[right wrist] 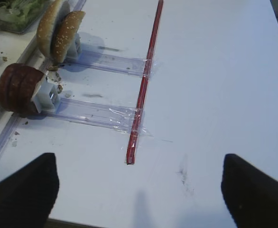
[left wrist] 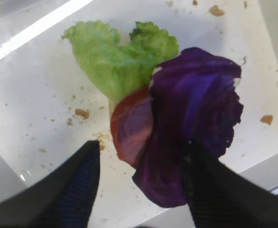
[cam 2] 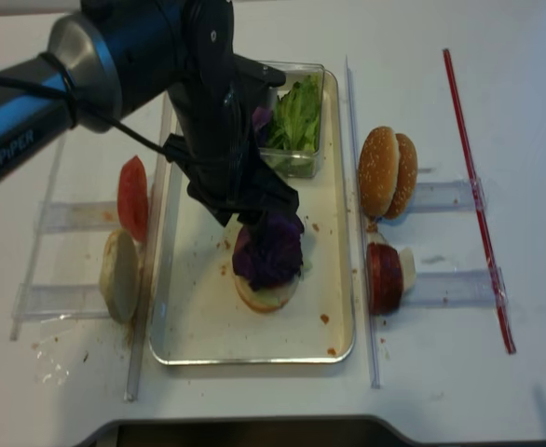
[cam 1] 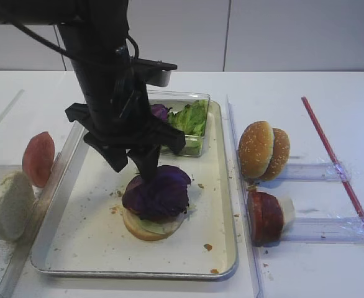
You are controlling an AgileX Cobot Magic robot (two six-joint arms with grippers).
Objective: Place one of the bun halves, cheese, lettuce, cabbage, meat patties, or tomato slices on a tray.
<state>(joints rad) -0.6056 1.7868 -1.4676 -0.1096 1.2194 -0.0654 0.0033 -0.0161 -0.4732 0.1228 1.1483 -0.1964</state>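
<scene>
Left gripper (left wrist: pixel 139 190) spread, black fingers apart above glossy dark purple wavy cabbage leaf (cam 1: pixel 157 191), not pinching it. Cabbage tops stack of round bun half (cam 1: pixel 152 226), tomato, frilly green lettuce (left wrist: pixel 117 59), mid-floor of shallow silver-rimmed metal tray (cam 1: pixel 95 239)

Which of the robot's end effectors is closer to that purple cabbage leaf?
Left. The left end effector hangs directly over the cabbage; the right end effector hovers over bare table, away from the tray.

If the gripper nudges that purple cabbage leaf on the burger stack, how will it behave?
The cabbage looks floppy: it drapes over the stack's edge. Probably light and glossy, so it may slide off the tomato slice rather than resist. Its overhang suggests it could slip off.
</scene>
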